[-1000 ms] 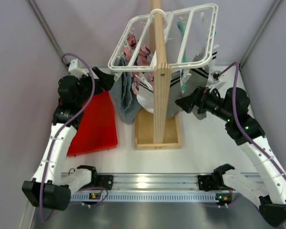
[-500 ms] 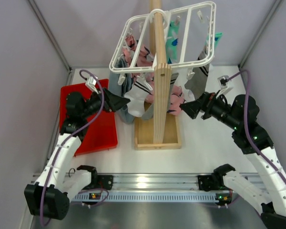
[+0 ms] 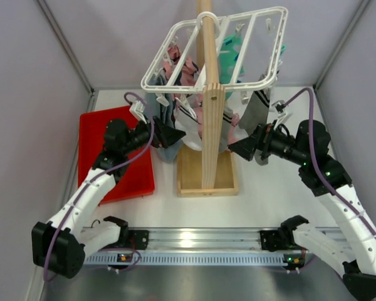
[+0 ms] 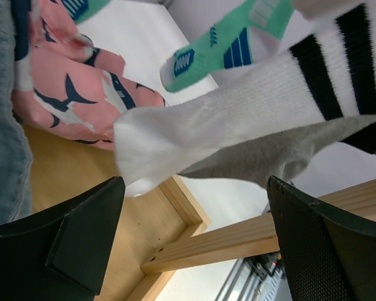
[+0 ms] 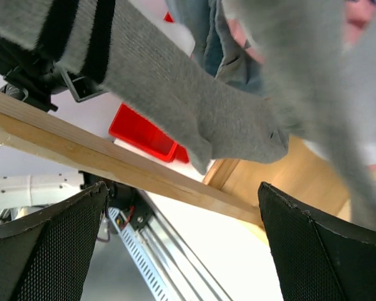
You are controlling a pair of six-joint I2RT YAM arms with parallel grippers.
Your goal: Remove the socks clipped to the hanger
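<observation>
- One hanger [image 3: 175, 86] sat tilted on top of one wooden post [image 3: 213, 132], which stood in one box base [image 3: 191, 182].
- The socks [image 3: 187, 119] hung bunched beneath the hanger; the full number could not be counted from above.
- The left wrist view showed one white sock [image 4: 238, 106] with two black bands and one teal sock [image 4: 225, 44], beside one pink cloth [image 4: 69, 94].
- The right wrist view showed one grey sock [image 5: 194, 106] with two black bands, its toe hanging free.
- One red tray [image 3: 113, 163] lay left of the base.
- The left gripper [image 3: 169, 135] was spread wide and held nothing; the white sock's toe hung just ahead of its two fingers [image 4: 81, 244].
- The right gripper [image 3: 238, 147] was likewise spread wide and empty, just below the grey sock.
</observation>
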